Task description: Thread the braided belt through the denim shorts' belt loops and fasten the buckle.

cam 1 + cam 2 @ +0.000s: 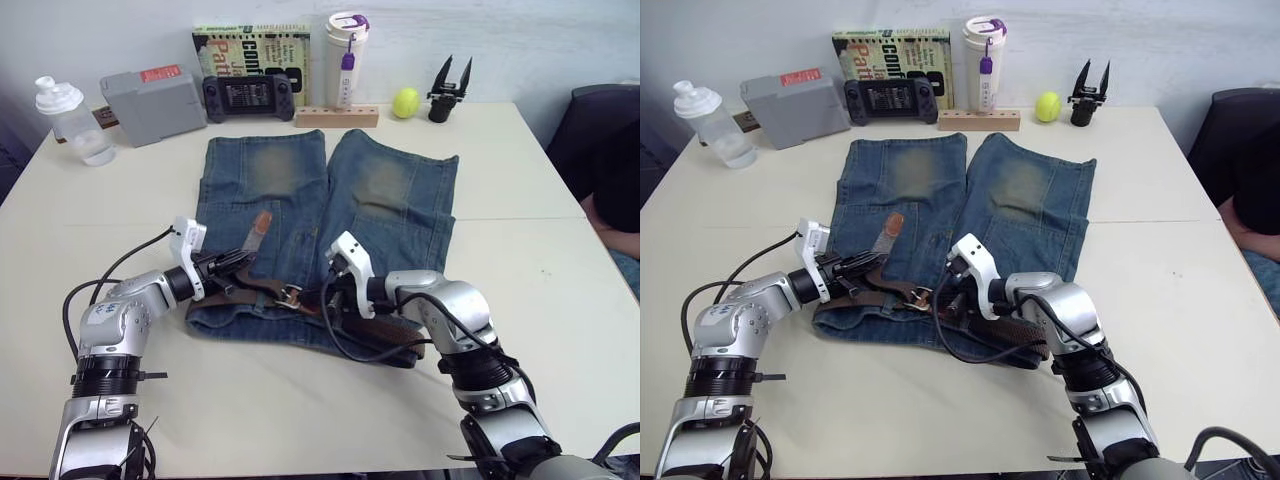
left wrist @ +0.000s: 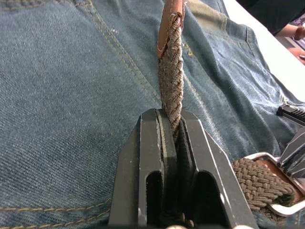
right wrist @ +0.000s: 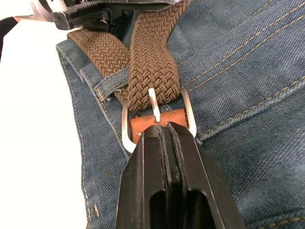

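A: What could go wrong from here?

B: I'd say the prong slipping. In the right wrist view the braided belt [image 3: 151, 67] has its free end passed through the buckle [image 3: 158, 117] with the prong lying over the weave. If the left gripper [image 1: 237, 262] pulls the free end hard, or off-line, the prong may skid out, or the denim shorts [image 1: 330, 215] may bunch along the waistband at lower centre of the frame.

A: And the loops?

B: One of the belt loops [image 3: 110, 82] shows just upper left of the buckle with the strap under it. The others I cannot make out.

A: How are the hands set?

B: The left gripper is pinched narrow on the strap, a little below its tan tip [image 2: 170, 21], which stands up over the shorts. The right gripper [image 3: 164, 131] is shut with its tips just at the tan leather tab behind the buckle.

A: Where's the belt overall?

B: Along the waistband, near the middle of the table.
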Tool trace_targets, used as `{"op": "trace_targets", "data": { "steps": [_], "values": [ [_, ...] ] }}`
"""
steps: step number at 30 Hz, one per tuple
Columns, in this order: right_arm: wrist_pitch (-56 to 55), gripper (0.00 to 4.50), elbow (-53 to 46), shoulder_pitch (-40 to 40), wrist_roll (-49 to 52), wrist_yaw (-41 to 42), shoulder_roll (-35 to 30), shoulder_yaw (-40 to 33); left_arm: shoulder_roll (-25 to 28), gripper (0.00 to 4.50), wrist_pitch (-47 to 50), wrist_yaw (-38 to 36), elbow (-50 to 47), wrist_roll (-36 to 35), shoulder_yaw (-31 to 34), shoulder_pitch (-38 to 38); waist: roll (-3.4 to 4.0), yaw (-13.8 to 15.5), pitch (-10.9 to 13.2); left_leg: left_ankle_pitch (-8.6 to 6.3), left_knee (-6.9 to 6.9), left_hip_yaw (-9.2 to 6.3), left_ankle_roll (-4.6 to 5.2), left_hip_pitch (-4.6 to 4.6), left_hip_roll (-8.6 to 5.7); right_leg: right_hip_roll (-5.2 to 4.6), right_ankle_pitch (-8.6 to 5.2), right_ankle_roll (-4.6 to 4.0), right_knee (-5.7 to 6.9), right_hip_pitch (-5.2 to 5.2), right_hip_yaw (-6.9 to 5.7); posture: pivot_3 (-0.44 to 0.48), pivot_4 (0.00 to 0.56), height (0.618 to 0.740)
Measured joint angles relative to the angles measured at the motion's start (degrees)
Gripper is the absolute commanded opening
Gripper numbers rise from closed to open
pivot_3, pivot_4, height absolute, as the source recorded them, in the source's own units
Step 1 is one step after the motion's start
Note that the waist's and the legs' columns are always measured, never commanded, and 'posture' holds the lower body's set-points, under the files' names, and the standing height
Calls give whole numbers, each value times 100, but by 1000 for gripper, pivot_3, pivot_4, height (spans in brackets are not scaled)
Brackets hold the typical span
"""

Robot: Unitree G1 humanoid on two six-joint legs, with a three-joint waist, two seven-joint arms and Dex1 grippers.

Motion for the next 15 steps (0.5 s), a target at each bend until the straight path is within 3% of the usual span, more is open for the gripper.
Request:
{"op": "trace_targets", "data": {
  "steps": [15],
  "values": [
    [-700,19,876,-413,10,7,229,292,8,0,-2,-24,-133,79,13,131,-1,-18,1,14,0,0,0,3,0,-2,0,0,13,-2,0,0,150,713]
  ]
}}
